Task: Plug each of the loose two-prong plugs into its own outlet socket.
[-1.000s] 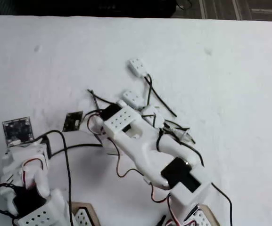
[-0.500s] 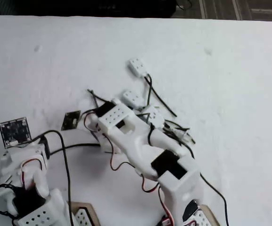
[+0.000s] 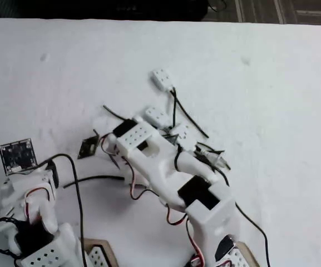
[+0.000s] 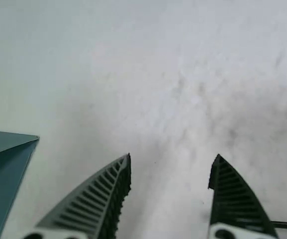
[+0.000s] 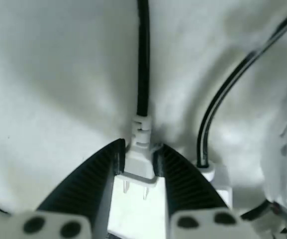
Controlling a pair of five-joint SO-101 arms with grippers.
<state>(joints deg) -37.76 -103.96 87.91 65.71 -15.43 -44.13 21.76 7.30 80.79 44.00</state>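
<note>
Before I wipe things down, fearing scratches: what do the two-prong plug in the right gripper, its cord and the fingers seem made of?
Two-prong plug: smooth white moulded plastic, by its even sheen. Cord: black, probably rubber or vinyl sheath, faintly glossy. Right gripper fingers: matte black ridged plastic, perhaps printed.

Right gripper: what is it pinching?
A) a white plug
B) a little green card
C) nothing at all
A: the right gripper is shut on a white plug, with the plug's black cord leading away from it.
</note>
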